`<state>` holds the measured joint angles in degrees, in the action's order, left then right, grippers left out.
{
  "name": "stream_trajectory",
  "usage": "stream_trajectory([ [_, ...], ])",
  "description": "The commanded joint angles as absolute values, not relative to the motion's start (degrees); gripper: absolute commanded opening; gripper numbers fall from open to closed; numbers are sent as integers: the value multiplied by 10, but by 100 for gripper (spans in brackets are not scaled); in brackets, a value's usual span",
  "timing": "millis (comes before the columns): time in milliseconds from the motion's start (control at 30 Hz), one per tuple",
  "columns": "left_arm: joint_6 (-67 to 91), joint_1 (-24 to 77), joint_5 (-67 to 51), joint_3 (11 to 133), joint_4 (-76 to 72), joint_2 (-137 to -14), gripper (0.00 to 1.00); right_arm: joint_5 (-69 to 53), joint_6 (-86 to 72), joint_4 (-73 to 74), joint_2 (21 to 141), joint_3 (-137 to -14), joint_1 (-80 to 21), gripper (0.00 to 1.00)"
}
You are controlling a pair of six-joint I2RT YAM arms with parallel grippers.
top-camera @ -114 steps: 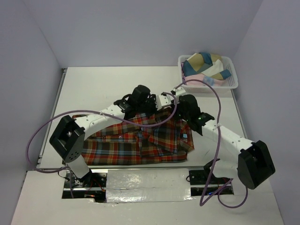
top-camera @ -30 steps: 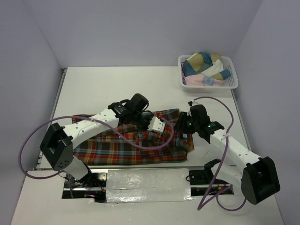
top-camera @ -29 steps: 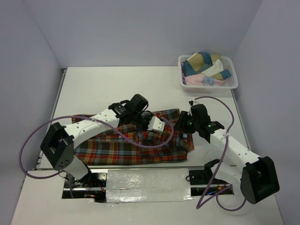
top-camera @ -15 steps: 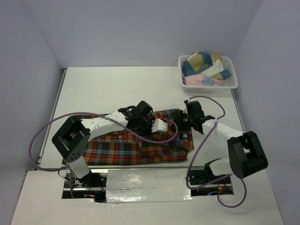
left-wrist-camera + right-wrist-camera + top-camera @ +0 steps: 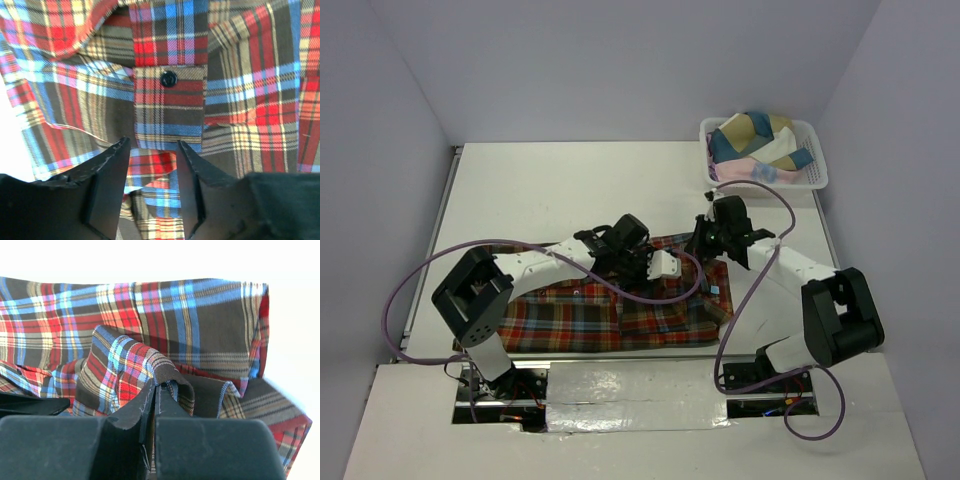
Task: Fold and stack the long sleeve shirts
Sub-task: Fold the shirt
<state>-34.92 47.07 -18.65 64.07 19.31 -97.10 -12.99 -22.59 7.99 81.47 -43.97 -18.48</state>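
Note:
A red-orange, brown and blue plaid long sleeve shirt [image 5: 570, 315] lies spread across the near half of the table. My left gripper [image 5: 645, 268] hangs over its middle; in the left wrist view it [image 5: 152, 145] is open just above the cloth [image 5: 240, 75], with a buttoned flap [image 5: 169, 79] ahead of the fingertips and nothing held. My right gripper [image 5: 703, 243] is at the shirt's far right edge. In the right wrist view it [image 5: 156, 386] is shut, pinching a raised fold of the plaid cloth [image 5: 210, 315] that arches over its tips.
A white slotted basket [image 5: 817, 180] stands at the far right corner, with teal, tan, pink and white cloth [image 5: 755, 135] heaped inside. Purple cables loop from both arms over the shirt. Walls close the table on three sides.
My right arm moved down and its gripper closed on the shirt's far right edge. The left gripper let go and opened, shifting down and toward the near side.

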Motion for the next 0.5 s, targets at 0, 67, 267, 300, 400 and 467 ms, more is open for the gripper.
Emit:
stream_trajectory([
  [0,-323,469,-185,671,192,-971,55,-136,-200,41,809,-468,-181,0],
  [67,-323,469,-180,673,190,-971,58,-143,-200,33,823,-473,-181,0],
  [267,-321,468,-169,673,195,-966,62,-162,-200,2,883,-481,-181,0],
  [300,-317,468,-168,675,198,-964,62,-153,-200,2,887,-481,-180,0],
  [400,-309,468,-163,683,209,-958,65,-136,-193,2,899,-491,-178,0],
  [467,-305,467,-158,693,218,-954,66,-127,-188,18,906,-500,-178,26],
])
